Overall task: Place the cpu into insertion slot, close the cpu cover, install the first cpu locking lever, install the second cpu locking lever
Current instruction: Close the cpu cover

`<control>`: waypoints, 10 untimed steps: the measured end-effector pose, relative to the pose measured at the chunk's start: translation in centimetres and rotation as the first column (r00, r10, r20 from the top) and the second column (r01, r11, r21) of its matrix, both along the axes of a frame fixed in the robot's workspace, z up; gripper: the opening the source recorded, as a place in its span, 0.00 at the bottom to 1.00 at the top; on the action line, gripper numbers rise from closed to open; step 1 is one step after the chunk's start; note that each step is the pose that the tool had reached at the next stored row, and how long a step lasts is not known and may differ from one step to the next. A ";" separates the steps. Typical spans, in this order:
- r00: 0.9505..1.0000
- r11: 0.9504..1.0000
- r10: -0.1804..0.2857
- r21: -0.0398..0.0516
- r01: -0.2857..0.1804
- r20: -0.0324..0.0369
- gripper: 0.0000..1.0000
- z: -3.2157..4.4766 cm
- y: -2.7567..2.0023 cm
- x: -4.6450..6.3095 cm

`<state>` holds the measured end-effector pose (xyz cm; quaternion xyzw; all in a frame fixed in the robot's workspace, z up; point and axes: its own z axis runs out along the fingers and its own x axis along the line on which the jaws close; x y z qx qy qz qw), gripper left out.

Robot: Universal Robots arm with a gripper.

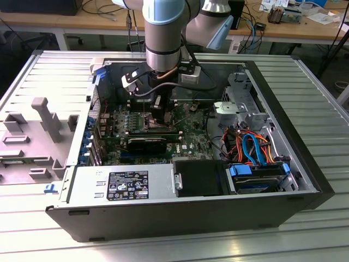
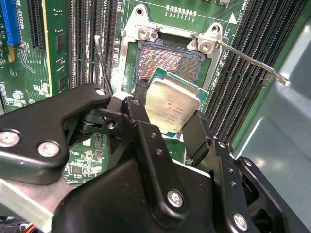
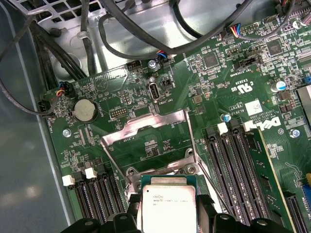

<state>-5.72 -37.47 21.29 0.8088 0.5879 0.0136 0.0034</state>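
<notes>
My gripper point(image 2: 170, 110) is shut on the cpu point(image 2: 172, 103), a small square chip with a dull silver top, pinched by two opposite edges between black fingers point(image 2: 140, 99). The cpu hangs tilted just above the insertion slot point(image 2: 163, 60), whose pale pin field lies bare inside its metal frame. In the first wrist view the cpu point(image 3: 167, 206) sits in front of the cpu cover point(image 3: 146, 125), which stands swung up and open. Both locking levers are unlatched, one rod point(image 2: 248, 60) on one side and the other rod point(image 2: 103, 63) opposite. In the exterior view the gripper point(image 1: 162, 106) is low over the green board.
Long black memory slots point(image 2: 243, 53) flank the socket on both sides. A black graphics card point(image 1: 147, 143) lies nearer the case front, beside the power supply point(image 1: 120, 183). Blue and orange cables point(image 1: 253, 147) fill the exterior view's right. A grey fixture point(image 1: 46, 117) sits outside the case.
</notes>
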 end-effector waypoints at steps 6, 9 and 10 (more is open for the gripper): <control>1.000 1.000 -0.003 0.000 0.003 0.000 0.54 -0.01 0.00 0.0; 1.000 1.000 -0.004 0.000 0.004 0.000 0.54 -0.01 0.00 0.0; 1.000 1.000 -0.006 0.000 0.006 0.000 0.54 -0.01 0.00 0.0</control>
